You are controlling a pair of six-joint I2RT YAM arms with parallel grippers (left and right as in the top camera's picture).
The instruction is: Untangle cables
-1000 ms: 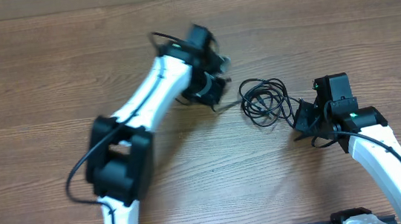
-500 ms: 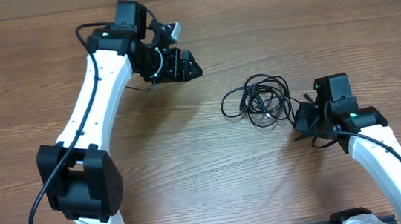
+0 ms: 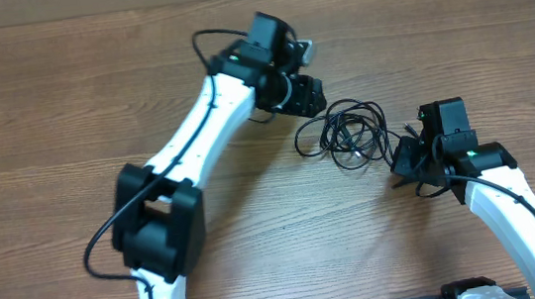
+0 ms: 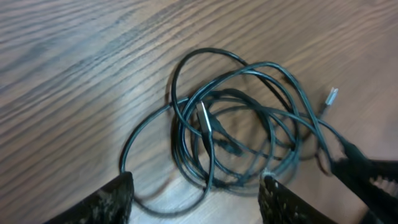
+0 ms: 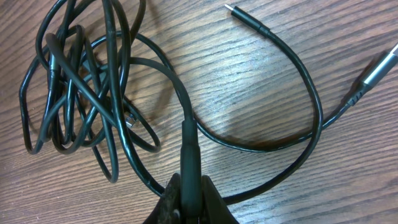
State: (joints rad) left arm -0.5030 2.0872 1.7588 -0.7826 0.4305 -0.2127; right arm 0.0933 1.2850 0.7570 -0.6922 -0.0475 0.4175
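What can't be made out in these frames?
- Cable count: cables overlap in both wrist views, too small overhead.
- Plug end: right wrist, cut off by right edge.
- Right gripper: right wrist, fingers mostly below bottom edge.
- Small plug: left wrist, blurred, type unreadable.

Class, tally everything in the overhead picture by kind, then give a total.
Grippers: 2, the left gripper and the right gripper
Black cable tangle: 1
Wooden table: 1
Total: 4
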